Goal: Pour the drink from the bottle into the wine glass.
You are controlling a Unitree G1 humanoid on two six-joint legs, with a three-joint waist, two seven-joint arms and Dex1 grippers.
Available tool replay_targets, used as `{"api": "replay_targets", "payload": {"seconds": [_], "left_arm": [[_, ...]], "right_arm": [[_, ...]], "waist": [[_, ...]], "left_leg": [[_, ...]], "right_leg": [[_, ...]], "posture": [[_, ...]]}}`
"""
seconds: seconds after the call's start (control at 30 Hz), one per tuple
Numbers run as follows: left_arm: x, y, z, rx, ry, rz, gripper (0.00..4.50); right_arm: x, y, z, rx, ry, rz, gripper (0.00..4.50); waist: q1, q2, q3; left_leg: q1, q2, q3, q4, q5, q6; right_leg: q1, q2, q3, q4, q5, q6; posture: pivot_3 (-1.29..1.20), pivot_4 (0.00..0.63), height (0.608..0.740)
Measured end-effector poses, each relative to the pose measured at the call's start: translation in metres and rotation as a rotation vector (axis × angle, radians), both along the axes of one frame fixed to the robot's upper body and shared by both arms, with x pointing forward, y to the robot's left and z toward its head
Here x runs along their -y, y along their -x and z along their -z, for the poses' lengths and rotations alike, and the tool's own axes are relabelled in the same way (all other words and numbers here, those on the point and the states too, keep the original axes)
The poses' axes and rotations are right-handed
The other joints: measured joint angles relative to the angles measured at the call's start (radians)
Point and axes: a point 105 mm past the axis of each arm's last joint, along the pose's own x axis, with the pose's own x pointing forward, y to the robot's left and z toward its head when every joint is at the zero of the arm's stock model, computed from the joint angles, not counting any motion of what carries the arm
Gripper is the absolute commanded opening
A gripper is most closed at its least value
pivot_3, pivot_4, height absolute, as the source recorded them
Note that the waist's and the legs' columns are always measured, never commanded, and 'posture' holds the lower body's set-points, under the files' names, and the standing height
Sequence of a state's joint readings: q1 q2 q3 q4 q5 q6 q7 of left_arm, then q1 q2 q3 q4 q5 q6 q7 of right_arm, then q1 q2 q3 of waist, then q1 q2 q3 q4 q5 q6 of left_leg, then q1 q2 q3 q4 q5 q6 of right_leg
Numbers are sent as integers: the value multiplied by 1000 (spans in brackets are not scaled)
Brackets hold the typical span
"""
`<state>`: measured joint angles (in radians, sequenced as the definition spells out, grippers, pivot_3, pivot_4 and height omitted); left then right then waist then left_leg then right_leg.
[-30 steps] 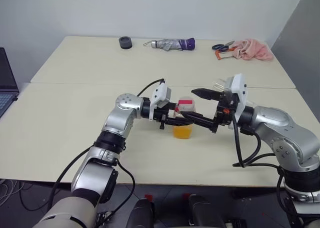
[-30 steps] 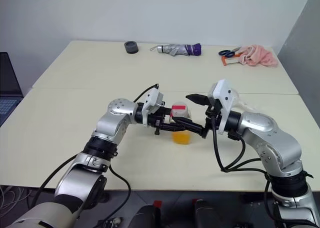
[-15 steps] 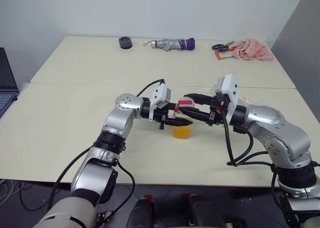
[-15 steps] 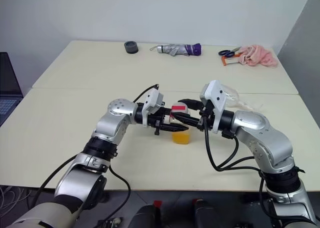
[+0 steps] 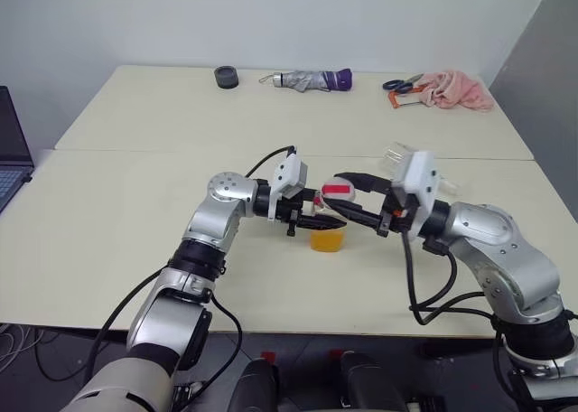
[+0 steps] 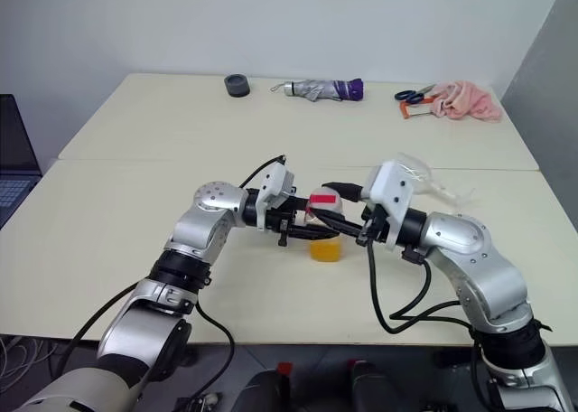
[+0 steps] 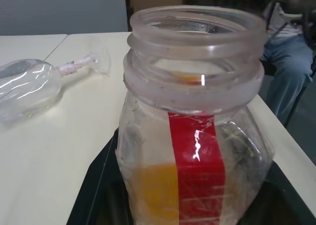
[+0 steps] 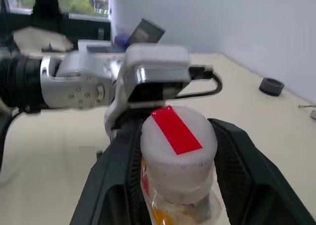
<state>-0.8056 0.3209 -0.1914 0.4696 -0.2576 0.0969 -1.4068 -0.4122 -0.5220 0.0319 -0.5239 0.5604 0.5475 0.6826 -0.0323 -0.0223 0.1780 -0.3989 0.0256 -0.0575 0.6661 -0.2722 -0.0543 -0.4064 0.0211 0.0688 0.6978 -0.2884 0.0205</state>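
The bottle is held upright just above the table near the middle, clear with a red strip, and the orange drink fills its bottom. My left gripper comes in from the left and is shut on the bottle's body. From the right, my right gripper has its black fingers closed on either side of the white cap with its red strip. The wine glass lies on its side on the table just behind my right hand, seen again as the wine glass in the left wrist view.
At the table's far edge lie a black round object, a folded umbrella, scissors and a pink cloth. A laptop sits at the far left. A seated person is beyond the table's end.
My right gripper, wide open beside the bottle's top a second ago, has moved in and closed around the cap. The left gripper and the bottle have stayed put.
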Motion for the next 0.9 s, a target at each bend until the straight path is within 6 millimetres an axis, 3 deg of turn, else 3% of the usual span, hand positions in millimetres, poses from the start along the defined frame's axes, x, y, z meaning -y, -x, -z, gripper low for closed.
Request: {"api": "replay_targets", "payload": {"seconds": [0.1,0.17,0.23,0.33,0.4,0.47,0.6,0.8,0.9], "left_arm": [[-2,0,0,6,0,-14,1818],[-6,-2,0,8,4,-36,1818],[-15,-5,-1,13,6,-72,1818],[-21,-7,-2,19,5,-102,1818],[-22,-7,-2,21,7,-113,1818],[-23,-6,-2,25,5,-117,1818],[-25,-7,-3,15,3,-140,1818],[-45,-22,-12,1,61,-290,1818],[-62,-34,-17,17,106,-437,1818]], "right_arm": [[28,-3,-4,-55,-64,94,1741],[56,-7,21,-131,-24,210,1741],[87,-13,62,-257,32,358,1741],[116,-14,105,-379,59,484,1741],[128,-12,133,-467,35,540,2453],[135,-13,148,-504,23,585,3056],[140,-14,143,-480,-3,594,4480],[132,-9,100,-370,-5,481,4500],[111,-7,74,-318,10,372,4500]], "waist": [[2,0,0],[6,-1,0],[4,-1,0],[-1,0,0],[-3,0,0],[-4,0,0],[-3,0,0],[-3,0,0],[-4,0,0]], "left_leg": [[0,0,0,0,0,0],[0,-1,-1,-1,0,0],[1,-1,1,-1,0,0],[2,0,2,-1,0,0],[3,1,2,-1,0,0],[3,1,3,-1,0,0],[3,1,2,-1,0,0],[3,1,2,-1,0,0],[3,1,2,0,0,0]], "right_leg": [[1,0,0,0,0,0],[1,0,-1,-1,0,0],[1,0,1,-1,0,0],[1,1,2,0,0,0],[1,1,2,1,0,0],[1,2,2,1,0,0],[1,2,2,1,0,0],[1,2,2,1,0,0],[1,2,2,1,0,0]], "posture": [[0,150,740],[0,150,740],[0,150,740],[0,150,740],[0,150,740],[0,150,740],[0,150,740],[0,150,740],[0,150,740]]}}
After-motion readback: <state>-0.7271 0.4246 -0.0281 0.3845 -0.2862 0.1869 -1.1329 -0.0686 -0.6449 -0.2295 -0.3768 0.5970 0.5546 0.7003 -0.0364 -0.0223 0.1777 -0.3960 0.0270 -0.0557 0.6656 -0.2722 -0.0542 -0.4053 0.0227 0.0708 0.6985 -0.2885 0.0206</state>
